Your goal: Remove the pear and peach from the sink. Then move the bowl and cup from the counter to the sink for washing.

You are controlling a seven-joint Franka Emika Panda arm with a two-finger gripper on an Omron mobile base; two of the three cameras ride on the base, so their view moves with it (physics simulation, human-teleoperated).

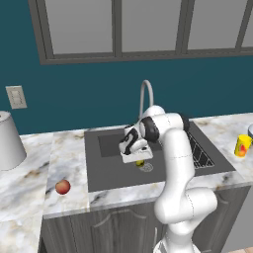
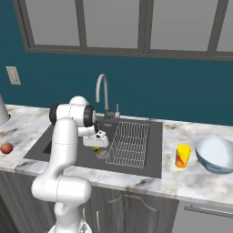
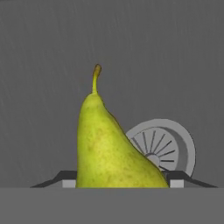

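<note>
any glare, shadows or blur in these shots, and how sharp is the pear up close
Hand view: the pear is sharp, skin speckles and stem clear, evenly lit with no glare; the drain behind it is crisp too. Left base view: flat, soft lighting, only faint shading inside the sink, no blur. Right base view: the same even light, with the wire rack lines fine but readable.

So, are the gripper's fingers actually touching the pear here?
Cannot tell. In the hand view the pear sits between the two fingertips, hiding their inner faces, so neither contact nor gap shows plainly.
</note>
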